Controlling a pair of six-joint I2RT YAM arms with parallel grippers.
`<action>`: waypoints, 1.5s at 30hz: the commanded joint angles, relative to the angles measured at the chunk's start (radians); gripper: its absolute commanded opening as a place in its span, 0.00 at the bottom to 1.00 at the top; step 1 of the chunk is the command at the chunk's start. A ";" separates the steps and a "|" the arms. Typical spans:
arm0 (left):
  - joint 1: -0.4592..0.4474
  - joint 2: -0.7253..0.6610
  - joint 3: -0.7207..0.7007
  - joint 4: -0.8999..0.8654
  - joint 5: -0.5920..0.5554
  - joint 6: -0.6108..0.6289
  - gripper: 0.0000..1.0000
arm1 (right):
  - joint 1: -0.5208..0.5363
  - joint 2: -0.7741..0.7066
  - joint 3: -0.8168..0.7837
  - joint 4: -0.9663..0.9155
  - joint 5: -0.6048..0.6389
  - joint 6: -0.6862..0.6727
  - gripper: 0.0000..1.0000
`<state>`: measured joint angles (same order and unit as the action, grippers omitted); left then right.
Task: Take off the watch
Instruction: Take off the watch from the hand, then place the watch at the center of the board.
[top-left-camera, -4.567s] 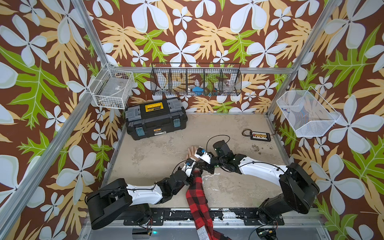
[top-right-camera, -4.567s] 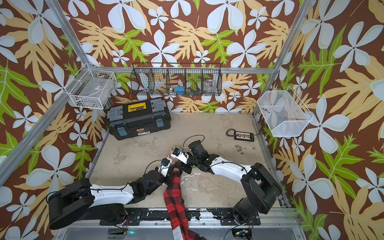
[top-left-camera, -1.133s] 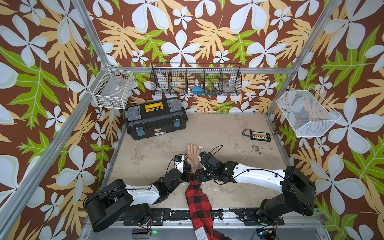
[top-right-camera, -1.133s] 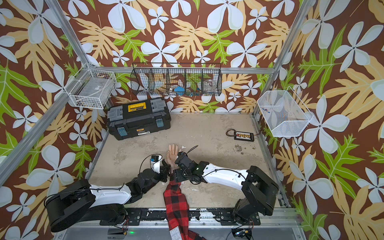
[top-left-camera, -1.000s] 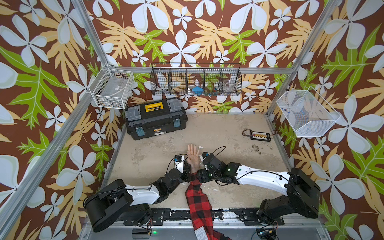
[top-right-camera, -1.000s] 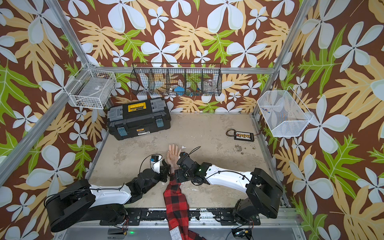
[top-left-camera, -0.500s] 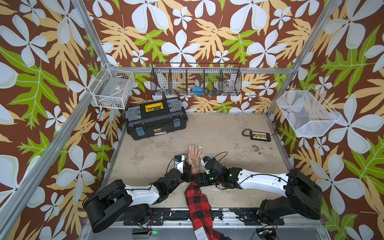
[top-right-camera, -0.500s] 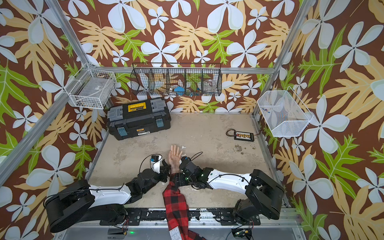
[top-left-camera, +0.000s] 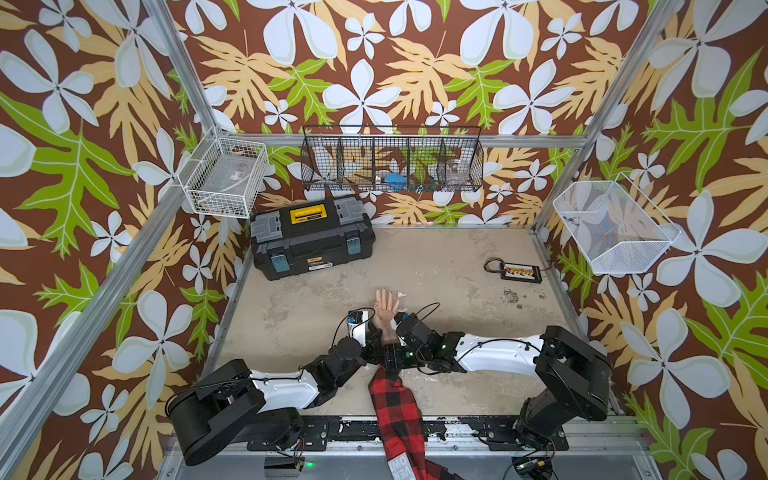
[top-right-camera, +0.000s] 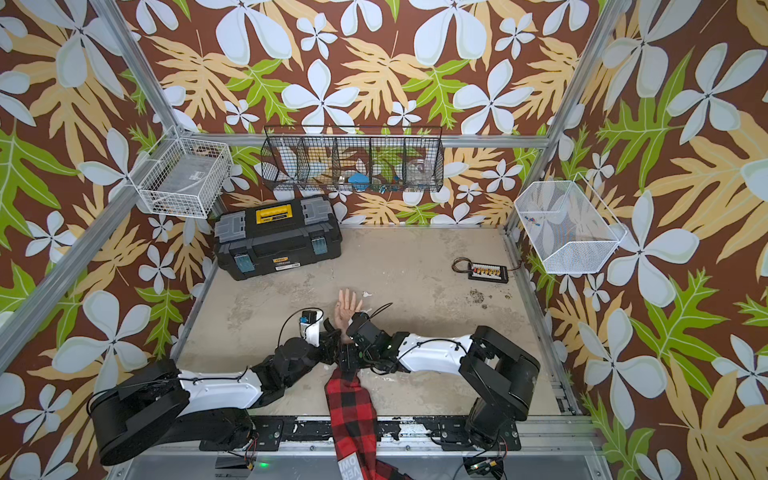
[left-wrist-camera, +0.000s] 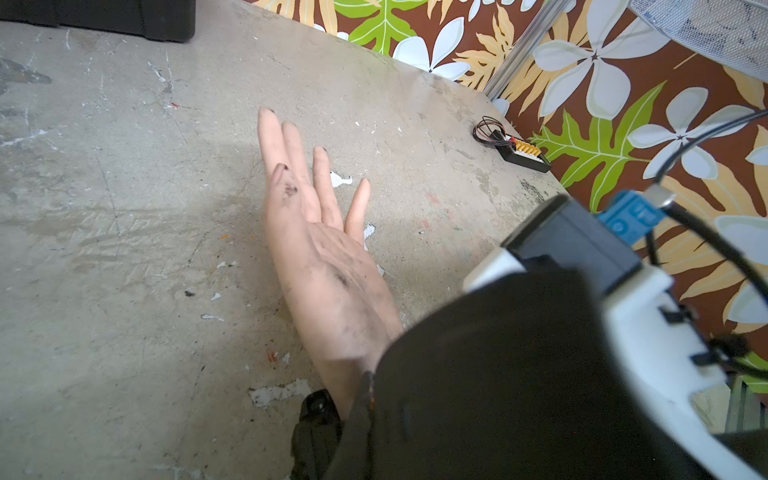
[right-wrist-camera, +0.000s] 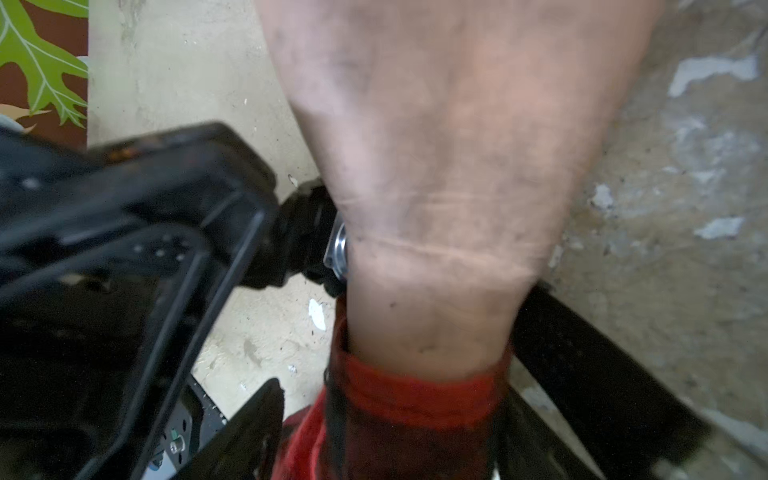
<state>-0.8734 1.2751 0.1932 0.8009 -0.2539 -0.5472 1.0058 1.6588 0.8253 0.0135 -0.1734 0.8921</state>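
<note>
So my left gripper (right-wrist-camera: 266, 253) was pinched shut, tips right against the watch (right-wrist-camera: 309, 241); it sat on the left side of the dummy hand (top-left-camera: 385, 309) at the wrist, just far of the red plaid cuff (right-wrist-camera: 415, 399); couldn't tell if any strap was pinched; my right gripper (right-wrist-camera: 405, 334) stood wide, one finger either side of that wrist.
</note>
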 joint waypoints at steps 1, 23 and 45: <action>-0.001 -0.002 -0.005 -0.010 0.019 0.000 0.02 | -0.001 0.028 0.018 0.022 0.046 -0.030 0.76; 0.133 -0.044 0.223 -0.603 0.077 0.110 0.00 | -0.044 -0.150 -0.073 -0.021 0.141 -0.046 0.35; 0.548 0.307 0.632 -1.223 0.439 0.277 0.03 | -0.090 -0.126 -0.092 -0.083 0.241 -0.139 0.34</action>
<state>-0.3569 1.5642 0.7952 -0.3271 0.1520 -0.3344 0.9161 1.5208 0.7261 -0.0654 -0.0051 0.8028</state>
